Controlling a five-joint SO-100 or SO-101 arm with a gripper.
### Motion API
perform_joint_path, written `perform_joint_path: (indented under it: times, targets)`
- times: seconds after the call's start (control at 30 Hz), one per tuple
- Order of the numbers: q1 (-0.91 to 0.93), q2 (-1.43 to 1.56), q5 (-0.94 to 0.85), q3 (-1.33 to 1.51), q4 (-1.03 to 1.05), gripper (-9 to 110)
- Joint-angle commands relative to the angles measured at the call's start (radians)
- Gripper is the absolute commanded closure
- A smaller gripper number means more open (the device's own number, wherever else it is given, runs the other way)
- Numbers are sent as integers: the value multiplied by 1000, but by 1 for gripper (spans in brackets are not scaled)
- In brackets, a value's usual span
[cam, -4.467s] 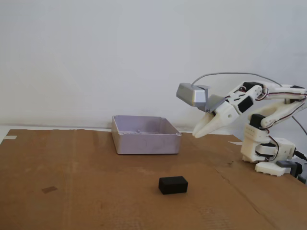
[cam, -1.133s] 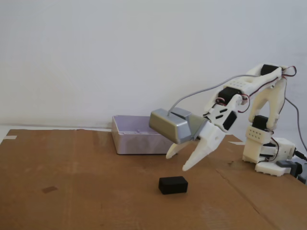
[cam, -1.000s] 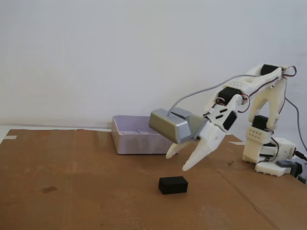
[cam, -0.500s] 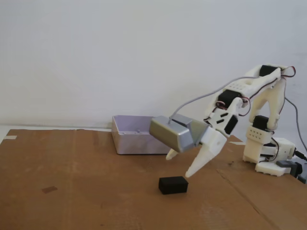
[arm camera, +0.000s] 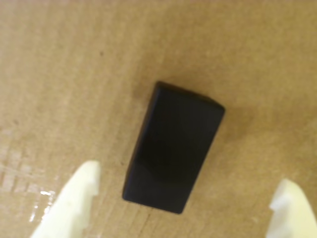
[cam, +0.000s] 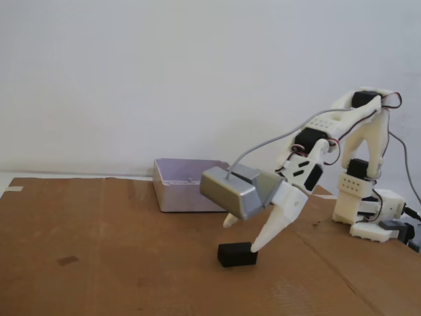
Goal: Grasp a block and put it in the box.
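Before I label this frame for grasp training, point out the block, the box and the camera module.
block [arm camera: 174, 148], wrist view, middle of its top face.
box [cam: 179, 195], fixed view, its front wall.
camera module [cam: 227, 193], fixed view, its grey side.

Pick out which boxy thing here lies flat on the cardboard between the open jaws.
The black block: small, matte, lying on the cardboard between the jaws. The lavender-grey box sits farther back, and the grey camera module rides on the arm.
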Motion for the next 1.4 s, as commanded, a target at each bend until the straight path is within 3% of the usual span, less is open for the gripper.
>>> perform_joint_path:
  times: [0.0,1.37]
  targets:
    - [6,8,-2,-97,-11,59]
    - [11,-184,-3,-135,-61,59]
